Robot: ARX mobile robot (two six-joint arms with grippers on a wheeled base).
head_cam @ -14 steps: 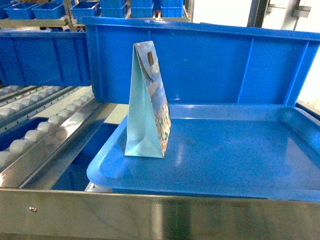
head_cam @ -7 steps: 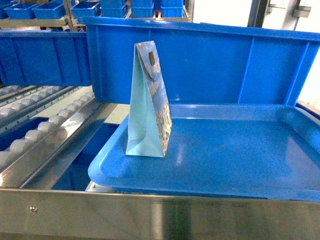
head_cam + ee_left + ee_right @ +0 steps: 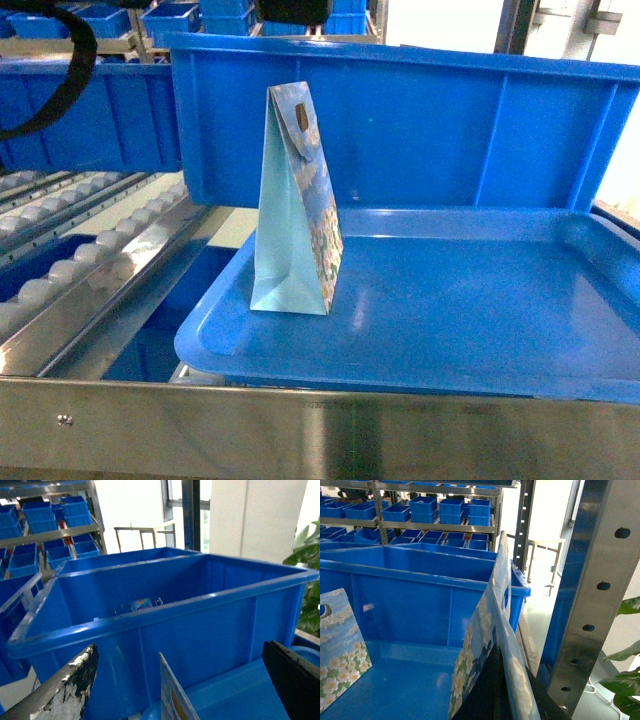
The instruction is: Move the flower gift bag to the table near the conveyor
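Observation:
A flower gift bag (image 3: 295, 215) stands upright on the left part of a blue tray (image 3: 480, 310); its pale blue side faces me. The left wrist view shows its top edge (image 3: 172, 697) between the fingers of my left gripper (image 3: 179, 647), which is open and clear of it on both sides. A dark part of that gripper (image 3: 290, 10) shows at the top of the head view. My right gripper (image 3: 506, 682) is shut on another flower gift bag (image 3: 492, 605) and is outside the head view. The standing bag (image 3: 340, 645) appears at its left. The conveyor (image 3: 90, 250) slopes along the left. The table is out of view.
A tall blue bin (image 3: 420, 120) stands right behind the tray. A steel bar (image 3: 300, 430) crosses the front. A black cable (image 3: 60, 90) hangs at the top left. A perforated steel upright (image 3: 600, 590) is close on the right gripper's right. Shelves of blue bins (image 3: 440, 515) fill the background.
A dark part of the left gripper and a black cable have come into the top of the head view. The bag on the tray has not moved.

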